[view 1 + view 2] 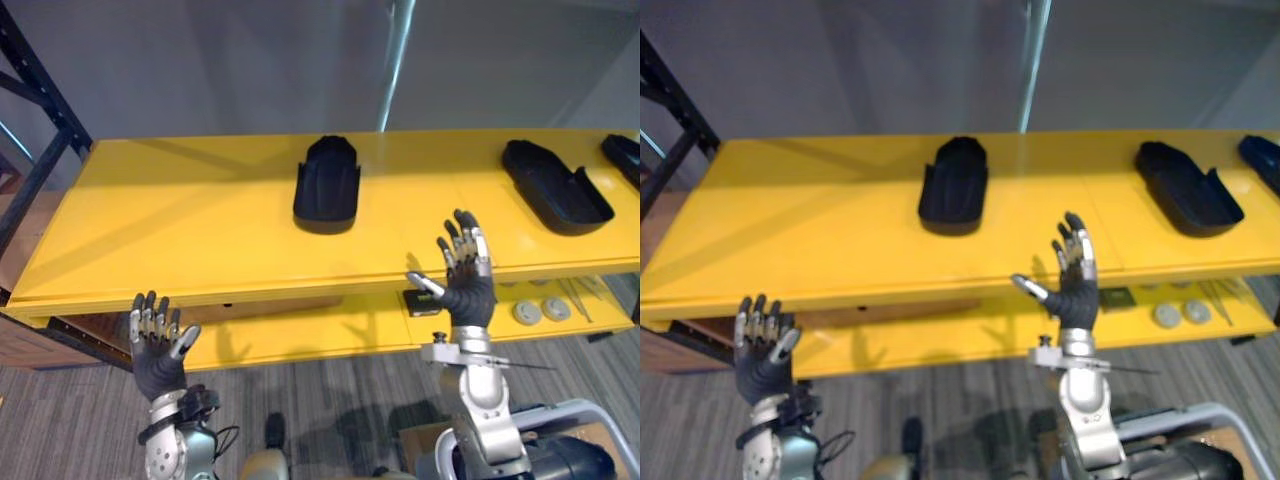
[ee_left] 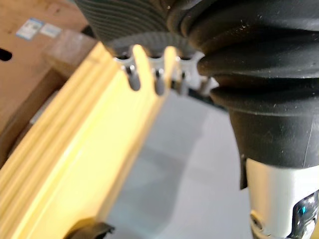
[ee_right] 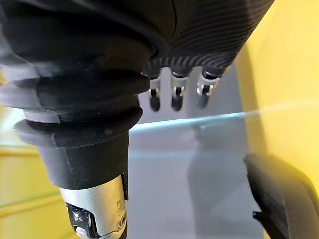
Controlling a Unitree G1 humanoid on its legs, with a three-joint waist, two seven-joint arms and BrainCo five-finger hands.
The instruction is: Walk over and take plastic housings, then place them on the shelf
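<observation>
Left eye view gives us the layout: three black plastic housings (image 1: 327, 183) lie on the yellow shelf (image 1: 180, 230), one near its centre, the right housing (image 1: 555, 185) well apart from it, and the far housing (image 1: 625, 155) cut by the picture's edge. Our left robot hand (image 1: 157, 360) is raised below the shelf's front lip and our right robot hand (image 1: 467, 290) in front of that lip. Both are released, fingers straight and spread, grasping nothing. We judge the placing step done for these pieces. The next move calls for drawing both arms clear of the lip and turning away for more, if any are left to fetch. The eye views also give us the lower board (image 1: 300, 335) with its round discs (image 1: 527, 312). Right wrist view adds straight fingers (image 3: 178, 97) with one housing's dark rim (image 3: 281, 199) close past them, apart from them. Left wrist view brings the shelf's layered front edge right beside the fingers (image 2: 158, 82), with a brown board (image 2: 25, 55) beyond it.
</observation>
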